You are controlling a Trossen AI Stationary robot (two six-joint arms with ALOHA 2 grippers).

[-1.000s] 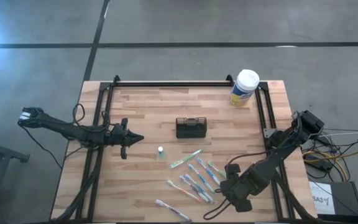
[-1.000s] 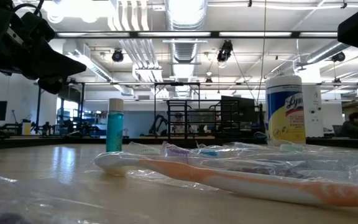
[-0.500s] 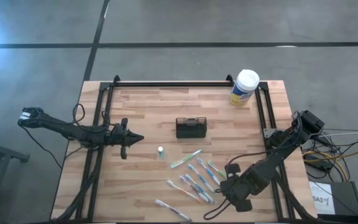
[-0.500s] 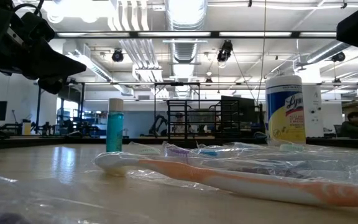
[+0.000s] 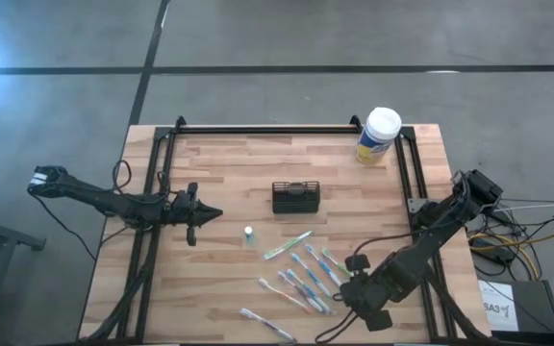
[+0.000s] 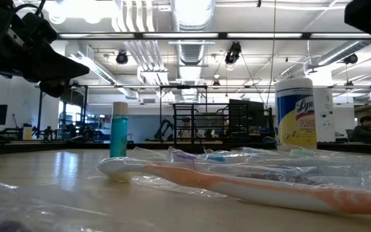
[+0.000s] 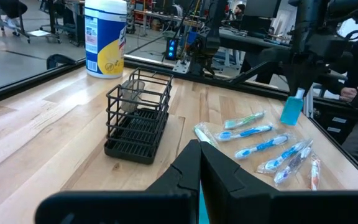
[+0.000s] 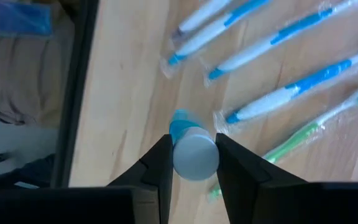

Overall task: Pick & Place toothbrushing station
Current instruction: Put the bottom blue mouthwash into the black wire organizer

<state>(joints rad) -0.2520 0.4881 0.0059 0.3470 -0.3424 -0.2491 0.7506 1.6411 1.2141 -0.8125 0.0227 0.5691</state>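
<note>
The toothbrushing station [image 5: 296, 196], a small black mesh caddy [image 7: 138, 115], stands upright at the table's middle. Several wrapped toothbrushes [image 5: 301, 274] lie flat between it and the near edge. My right gripper [image 8: 194, 152] is over the near right of the table [image 5: 356, 274], beside the toothbrushes, and is shut on a small blue bottle with a pale cap [image 8: 194, 155]. My left gripper [image 5: 217, 214] hangs shut above the table's left side, pointing toward the station, with nothing in it [image 7: 199, 149]. My right gripper pinches the small blue bottle between its two fingers [image 8: 157, 165], one on each side of its pale cap end [image 8: 179, 157]. The fingers come from above, pointing down. The bottle's blue body [image 8: 179, 124] points down at the table; whether it rests there cannot be told.
A second small blue bottle [image 5: 248, 234] stands left of the toothbrushes. A white-lidded, yellow-labelled canister [image 5: 379, 135] stands at the far right corner. Black rails [image 5: 267, 129] run along the far and side edges. Bare wood lies around the station.
My right arm has risen a little, as its dark shape in the low view sits higher. The toothbrushes, the station and my left arm have stayed put.
</note>
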